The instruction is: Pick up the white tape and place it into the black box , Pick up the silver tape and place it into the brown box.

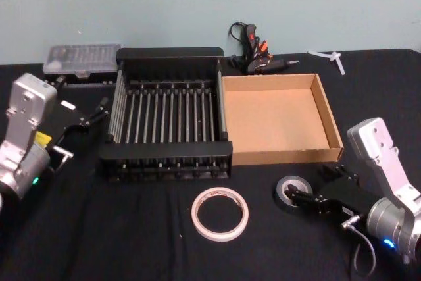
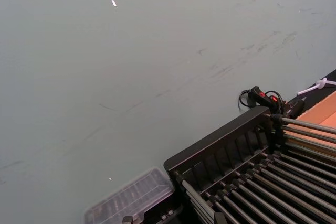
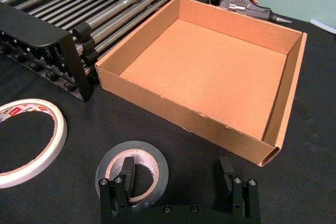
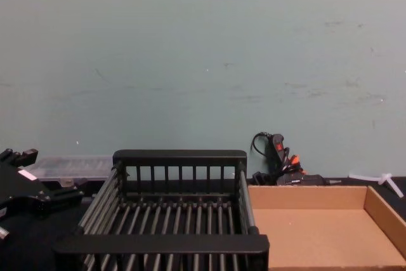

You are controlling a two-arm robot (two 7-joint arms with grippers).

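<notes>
The silver tape (image 1: 288, 192) lies flat on the black cloth in front of the brown box (image 1: 329, 123). My right gripper (image 1: 314, 184) is low beside it and open. In the right wrist view one finger (image 3: 126, 178) stands over the pale core of the silver tape (image 3: 157, 163), the other over bare cloth near the brown box (image 3: 157, 98). The white tape (image 1: 220, 213) lies flat in front of the black box (image 1: 168, 57), apart from both grippers, and also appears as the white tape (image 3: 58, 129) at that view's edge. My left gripper (image 1: 102, 108) hangs open left of the black box.
A clear plastic case (image 1: 82, 60) sits left of the black box's back left corner. A glue gun (image 1: 253, 51) with its cable lies behind the brown box, with a white plastic piece (image 1: 332, 57) to its right. The wall stands close behind the table.
</notes>
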